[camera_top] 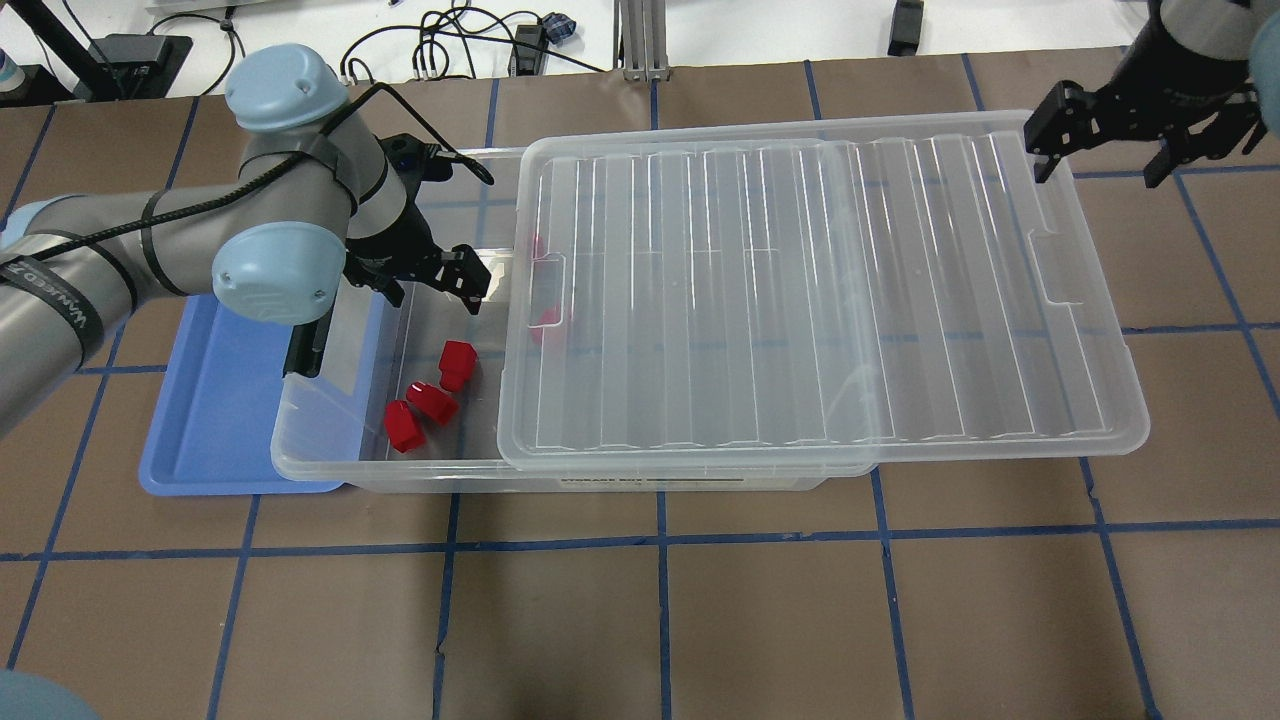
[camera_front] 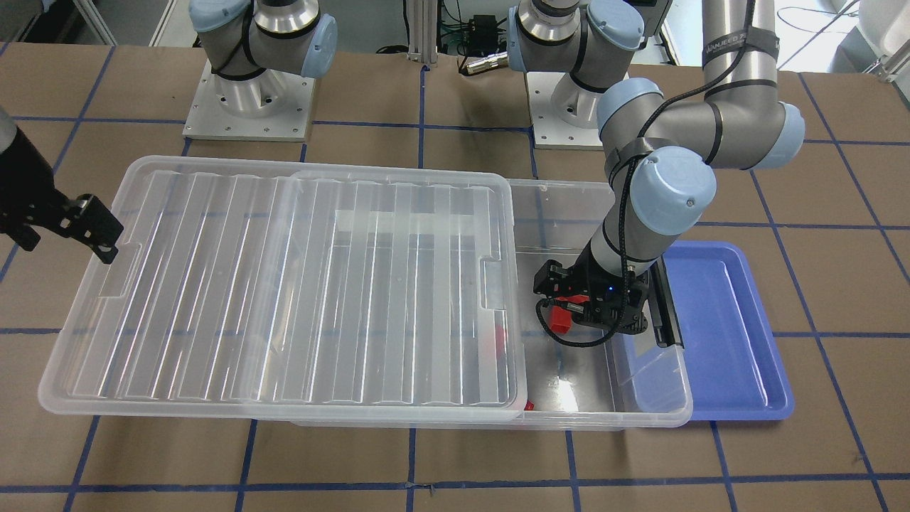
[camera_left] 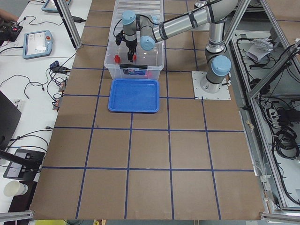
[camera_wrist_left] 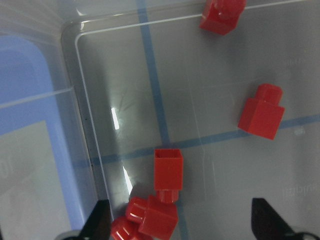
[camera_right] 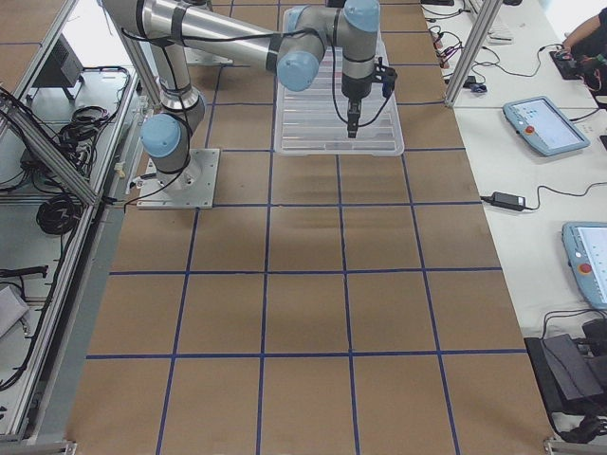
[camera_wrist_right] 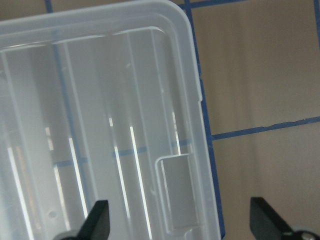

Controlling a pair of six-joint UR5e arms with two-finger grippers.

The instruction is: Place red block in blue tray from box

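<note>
Red blocks (camera_wrist_left: 169,172) lie loose in the box's (camera_top: 420,472) uncovered 9 o'clock end. The left gripper (camera_top: 432,285) hangs above them, jaws released and empty. The tray (camera_top: 200,440) lies at the box's 9 o'clock. The right gripper (camera_top: 1105,150), jaws released, hovers at the lid's (camera_top: 800,300) 2 o'clock corner. The box label (camera_top: 650,481) is unreadable.

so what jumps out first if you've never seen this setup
The big clear lid lies slid sideways across the box, leaving only the end by the blue tray uncovered. There, bright red blocks lie on the box floor, with the left gripper open above them. The right gripper hangs open at the lid's far corner.
</note>
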